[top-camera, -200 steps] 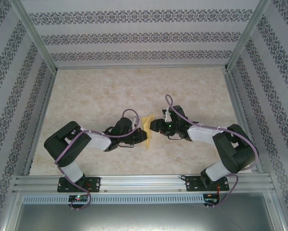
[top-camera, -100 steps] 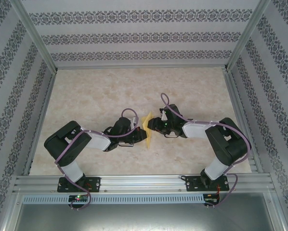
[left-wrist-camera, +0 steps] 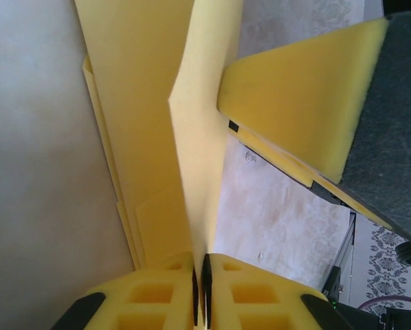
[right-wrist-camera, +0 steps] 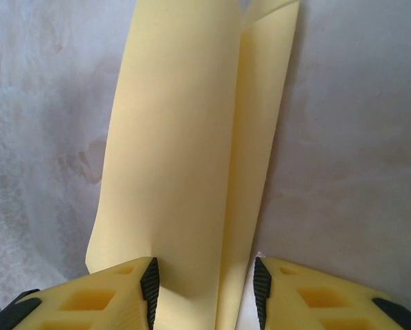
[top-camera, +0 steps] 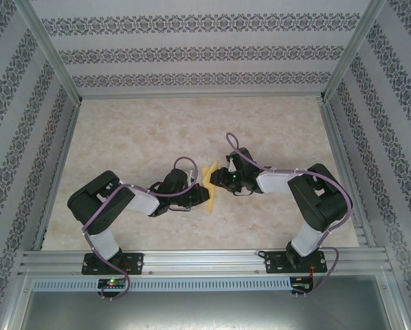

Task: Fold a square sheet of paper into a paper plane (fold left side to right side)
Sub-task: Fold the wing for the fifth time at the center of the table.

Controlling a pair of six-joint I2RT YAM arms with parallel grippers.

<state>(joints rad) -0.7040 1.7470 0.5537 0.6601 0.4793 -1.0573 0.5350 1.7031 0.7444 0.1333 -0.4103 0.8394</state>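
The left tool (left-wrist-camera: pixel 199 269) is clenching the creased yellow sheet of paper (left-wrist-camera: pixel 147 117), which is sitting mid-way across the worktop (top-camera: pixel 137 130); the right tool (right-wrist-camera: pixel 205 275) is straddling its folds, jaws apart.

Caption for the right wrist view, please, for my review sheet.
Right gripper, jaws open, straddles the folded yellow paper over a marbled table.

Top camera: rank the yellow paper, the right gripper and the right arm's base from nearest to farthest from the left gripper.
Measured from the left gripper:
1. yellow paper: pinched in its jaws, mid-table.
2. right gripper: just across the paper, on its right side.
3. right arm's base: at the near edge of the table, well off to the right.
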